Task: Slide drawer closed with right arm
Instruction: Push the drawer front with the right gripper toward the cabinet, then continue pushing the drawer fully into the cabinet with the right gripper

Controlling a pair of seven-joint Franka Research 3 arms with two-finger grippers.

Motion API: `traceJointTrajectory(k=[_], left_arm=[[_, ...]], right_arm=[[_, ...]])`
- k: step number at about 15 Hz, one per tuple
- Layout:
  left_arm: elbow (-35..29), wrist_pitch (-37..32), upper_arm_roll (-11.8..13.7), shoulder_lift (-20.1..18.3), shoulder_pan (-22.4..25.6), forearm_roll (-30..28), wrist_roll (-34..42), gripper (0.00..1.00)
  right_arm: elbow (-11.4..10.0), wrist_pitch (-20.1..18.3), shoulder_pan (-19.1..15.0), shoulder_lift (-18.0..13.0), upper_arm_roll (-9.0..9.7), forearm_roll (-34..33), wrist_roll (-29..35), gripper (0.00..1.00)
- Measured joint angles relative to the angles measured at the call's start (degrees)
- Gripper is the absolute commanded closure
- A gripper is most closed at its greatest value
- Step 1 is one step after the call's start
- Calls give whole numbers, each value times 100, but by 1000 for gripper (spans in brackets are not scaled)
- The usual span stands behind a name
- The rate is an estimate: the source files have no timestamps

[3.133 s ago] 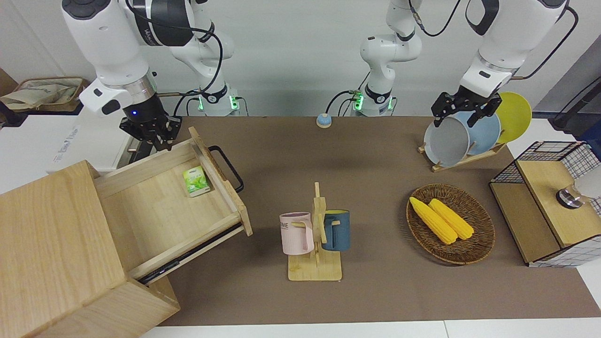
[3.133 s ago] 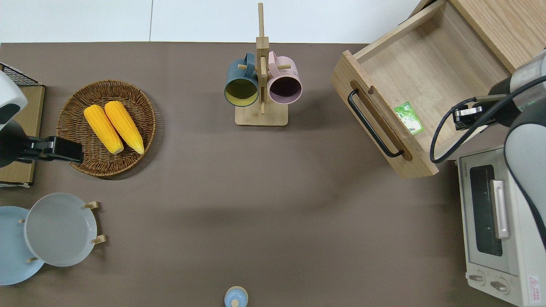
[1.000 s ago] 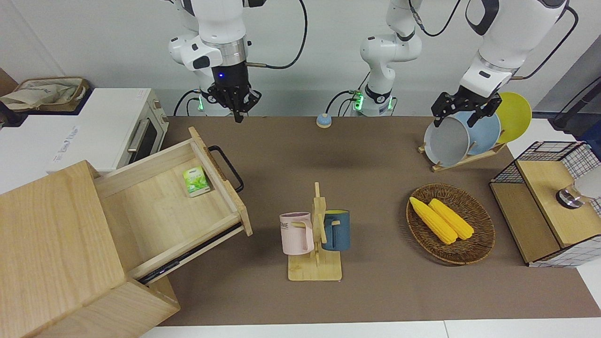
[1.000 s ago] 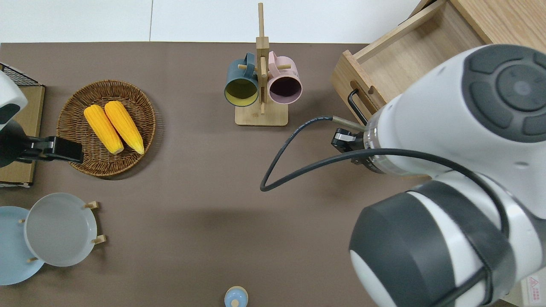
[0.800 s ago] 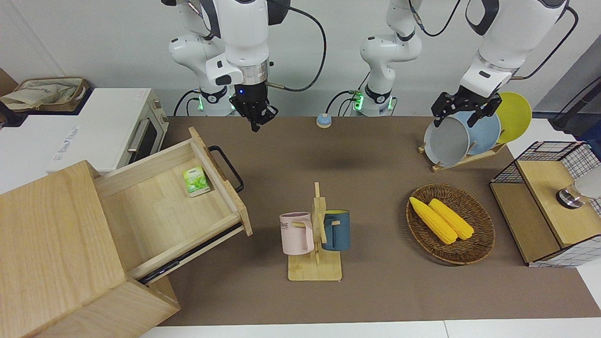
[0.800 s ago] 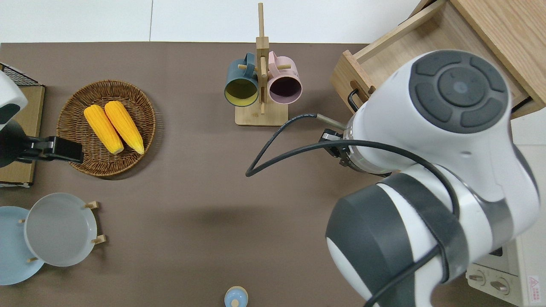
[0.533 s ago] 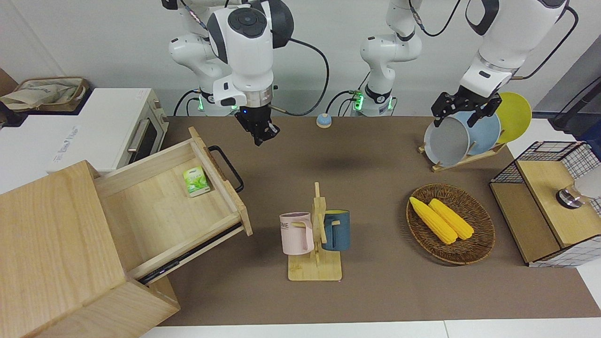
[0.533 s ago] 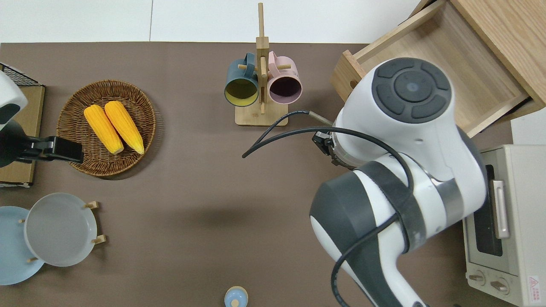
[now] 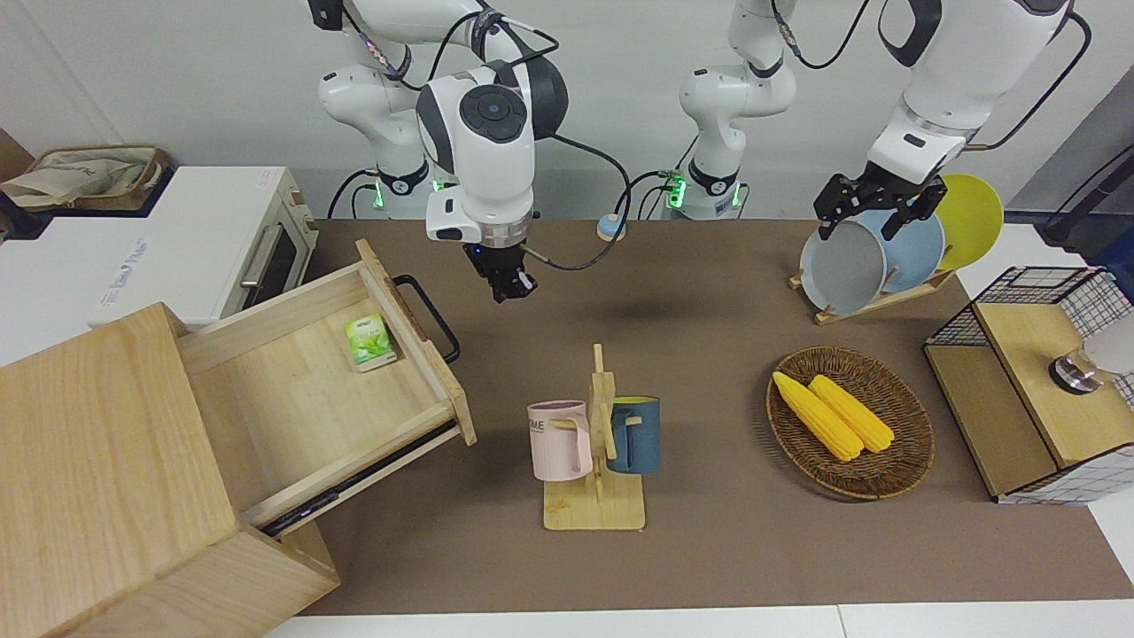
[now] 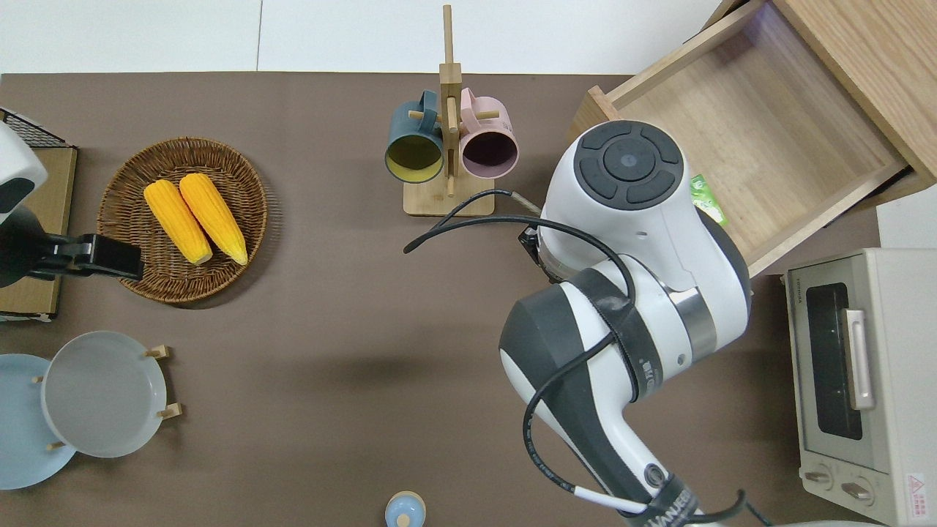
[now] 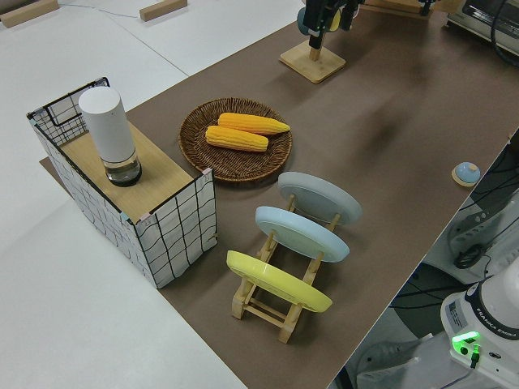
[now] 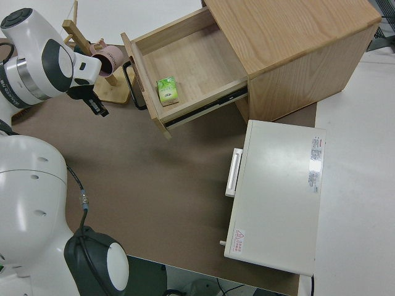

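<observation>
The drawer (image 9: 301, 399) of the big wooden cabinet (image 9: 97, 478) stands pulled wide open, its front panel and black bar handle (image 9: 429, 316) facing the table's middle. A green packet (image 9: 369, 341) lies inside it, also in the right side view (image 12: 168, 90). My right gripper (image 9: 511, 288) looks shut and empty. It hangs in the air over the brown mat beside the handle, clear of it, as the right side view (image 12: 99, 108) also shows. In the overhead view the right arm (image 10: 629, 219) hides the gripper and the handle. The left arm is parked.
A mug rack (image 9: 595, 443) with a pink and a blue mug stands near the drawer front. A white toaster oven (image 9: 204, 239) sits beside the drawer, nearer the robots. A corn basket (image 9: 849, 421), plate rack (image 9: 873, 257), wire-mesh box (image 9: 1036, 381) and blue bell (image 9: 610, 228) are elsewhere.
The right gripper left the drawer's corner nearest the robots, swung toward the table's middle and came down over the mat beside the handle. The drawer and the left arm have not moved.
</observation>
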Motion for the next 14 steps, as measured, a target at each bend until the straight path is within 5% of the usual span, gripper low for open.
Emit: traceJointTrajectory(k=[14], left_arm=[[0, 0, 0, 0, 0, 0, 0, 7]], right_arm=[[5, 603, -567, 262, -160, 0, 130, 1000]])
